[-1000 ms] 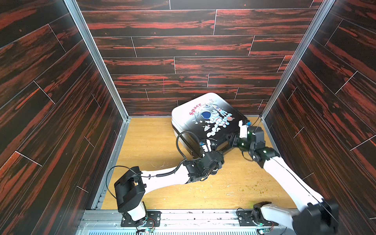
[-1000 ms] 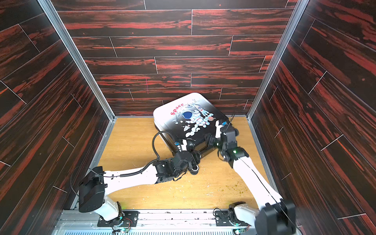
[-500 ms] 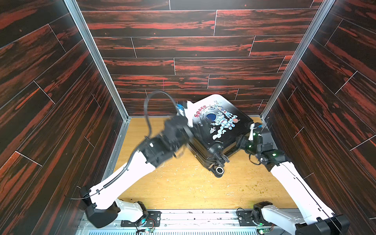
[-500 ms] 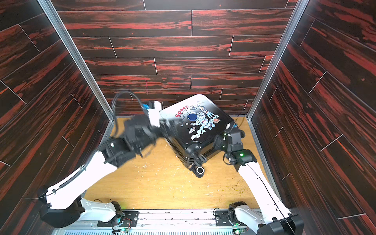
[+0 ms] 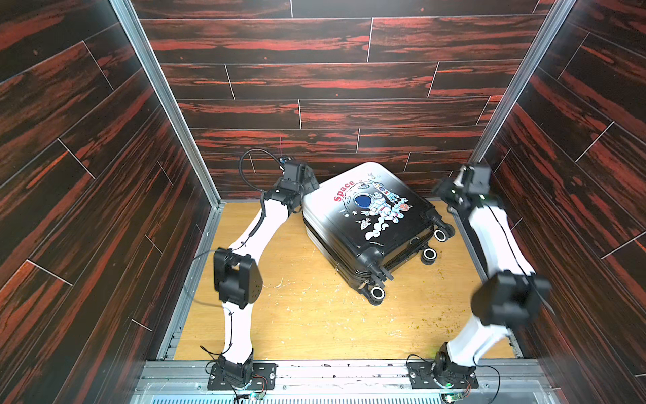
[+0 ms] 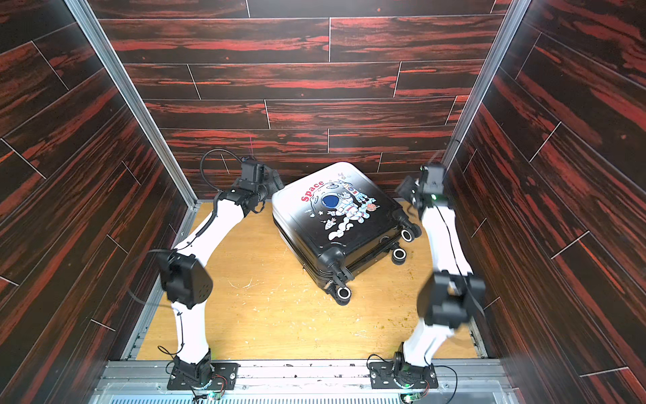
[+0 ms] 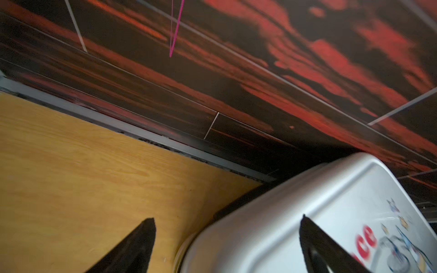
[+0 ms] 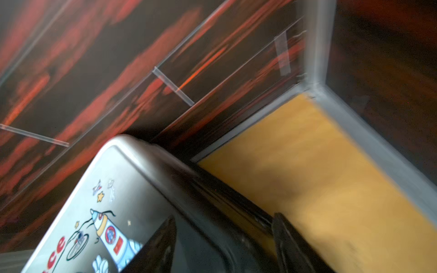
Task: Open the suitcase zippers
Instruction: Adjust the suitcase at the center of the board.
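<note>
The suitcase lies flat on the wooden floor toward the back right, astronaut lid up and shells together. The black zippers run along the seam of its side; I cannot make out the pulls. My left gripper hovers by the case's white back-left corner. In the left wrist view it is wide open above that corner, holding nothing. My right gripper hangs off the back-right edge. In the blurred right wrist view it is open over the dark side seam.
Dark red wood-pattern walls close in the back and both sides, with metal posts at the back corners. Black spinner wheels stick out toward the front. The wooden floor stretches to the front rail holding both arm bases.
Both arms have left the suitcase's front wheel end and risen toward its far corners, the left swinging round to the back left. Both grippers stand wider apart than before.
</note>
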### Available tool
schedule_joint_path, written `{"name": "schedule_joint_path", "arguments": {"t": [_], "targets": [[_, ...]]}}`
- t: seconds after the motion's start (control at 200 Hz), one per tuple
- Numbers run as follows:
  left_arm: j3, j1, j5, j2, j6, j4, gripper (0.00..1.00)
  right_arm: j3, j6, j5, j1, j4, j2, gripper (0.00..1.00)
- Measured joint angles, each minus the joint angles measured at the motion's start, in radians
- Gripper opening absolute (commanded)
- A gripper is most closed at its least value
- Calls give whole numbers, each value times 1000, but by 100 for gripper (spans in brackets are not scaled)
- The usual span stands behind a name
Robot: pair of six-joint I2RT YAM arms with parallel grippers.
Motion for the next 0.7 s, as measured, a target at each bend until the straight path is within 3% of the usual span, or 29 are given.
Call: {"name": "schedule_joint_path", "arguments": {"t": [0.16, 0.256, 0.331, 0.521, 0.701], "targets": [[37, 89, 136, 106, -85, 58, 89, 285, 0, -357, -15, -63, 299, 65], [-56, 122, 171, 88, -120, 102, 89, 503, 5, -570, -13, -97, 477, 65], [-168, 125, 174, 34, -140, 128, 89, 552, 15, -693, -9, -38, 532, 65], [-524, 66, 63, -329, -162, 138, 89, 615, 7, -859, 60, 12, 599, 65], [-622, -12, -43, -700, -166, 123, 89, 655, -30, -932, 243, 15, 645, 63]]}}
